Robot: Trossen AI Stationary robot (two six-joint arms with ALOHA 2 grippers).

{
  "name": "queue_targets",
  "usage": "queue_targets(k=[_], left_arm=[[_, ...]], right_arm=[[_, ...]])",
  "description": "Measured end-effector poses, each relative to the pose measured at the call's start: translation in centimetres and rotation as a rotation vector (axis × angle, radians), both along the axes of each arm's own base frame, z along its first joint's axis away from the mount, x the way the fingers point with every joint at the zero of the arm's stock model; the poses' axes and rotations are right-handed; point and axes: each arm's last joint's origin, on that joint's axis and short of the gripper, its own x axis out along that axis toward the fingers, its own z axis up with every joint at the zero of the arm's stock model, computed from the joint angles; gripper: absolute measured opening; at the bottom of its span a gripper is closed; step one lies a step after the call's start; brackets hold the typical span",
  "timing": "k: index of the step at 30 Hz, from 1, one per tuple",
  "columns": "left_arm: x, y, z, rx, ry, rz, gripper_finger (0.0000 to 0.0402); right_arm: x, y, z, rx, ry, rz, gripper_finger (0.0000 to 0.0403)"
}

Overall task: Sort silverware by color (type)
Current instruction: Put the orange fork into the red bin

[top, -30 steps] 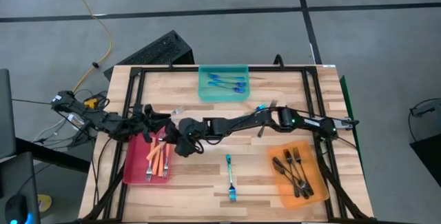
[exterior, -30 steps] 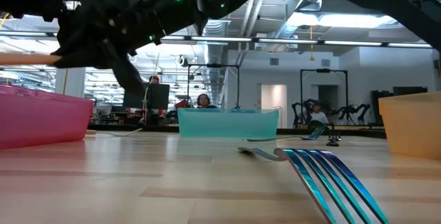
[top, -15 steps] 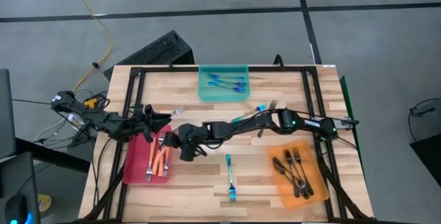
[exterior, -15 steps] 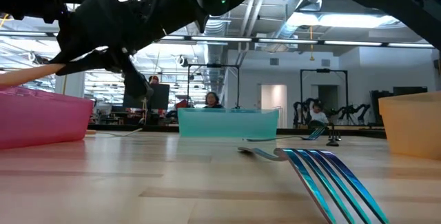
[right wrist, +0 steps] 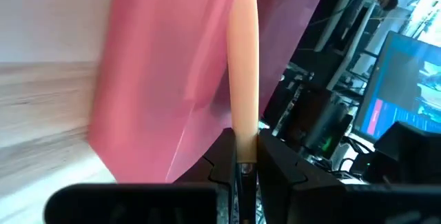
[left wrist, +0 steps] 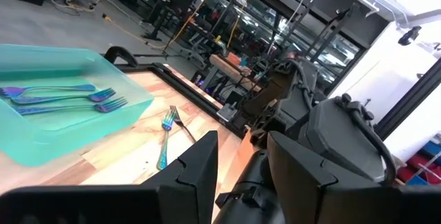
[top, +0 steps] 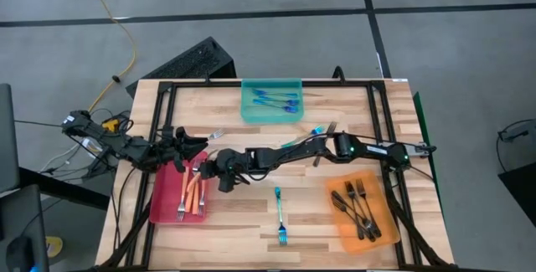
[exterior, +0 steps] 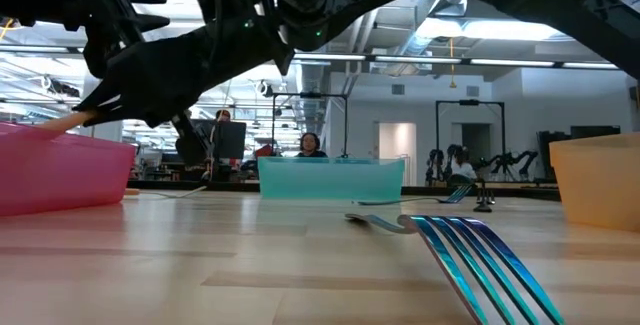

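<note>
My right gripper (top: 218, 171) reaches across the table from the right and is shut on an orange-handled fork (right wrist: 244, 65) at the right edge of the red tray (top: 161, 205). Its handle tip (exterior: 65, 121) shows just above the tray wall (exterior: 60, 170). Several orange-handled forks (top: 193, 195) lie in that tray. My left gripper (top: 189, 148) hovers open over the tray's far right corner. Blue forks (top: 278, 99) lie in the teal tray (top: 251, 113), dark forks (top: 358, 205) in the orange tray (top: 339, 234). Two blue forks lie on the bare wood. My right gripper pinches the orange fork's handle (right wrist: 244, 140) between its two fingers, the handle running along them and sticking out ahead. It comes from the table's right, slanting down. The fork is lifted clear over the red tray (right wrist: 172, 58), free end lowest; the fingers hide its tines.
A blue fork (left wrist: 164, 140) and a dark fork (top: 328, 130) lie together on the wood near the table's middle far side. Silver tines (top: 216, 135) show on the wood just beyond my left gripper. A black frame (top: 159, 105) rims the table. People sit in the room behind.
My right gripper has tipped downward over the red tray's right edge and shifted slightly toward the table's left. The orange fork's handle, level and high a second ago, now slants down with its free end just above the tray wall. The gripper stays shut on it.
</note>
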Motion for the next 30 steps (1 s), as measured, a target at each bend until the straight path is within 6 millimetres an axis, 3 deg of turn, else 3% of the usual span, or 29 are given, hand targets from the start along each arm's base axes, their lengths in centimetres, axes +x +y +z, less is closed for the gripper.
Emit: queue_targets(k=[10,20,30], left_arm=[[0.0,0.0,0.2,0.014,-0.013,0.001,0.0112],[0.0,0.0,0.2,0.032,-0.007,0.003,0.0112],[0.0,0.0,0.2,0.044,-0.002,0.012,0.0112]], right_arm=[[0.0,0.1,0.0,0.093,0.003,0.112,0.0060],[0.1,-1.8,0.0,0.186,0.007,0.079,0.0060],[0.1,-2.3,0.0,0.273,0.020,0.126,0.0060]])
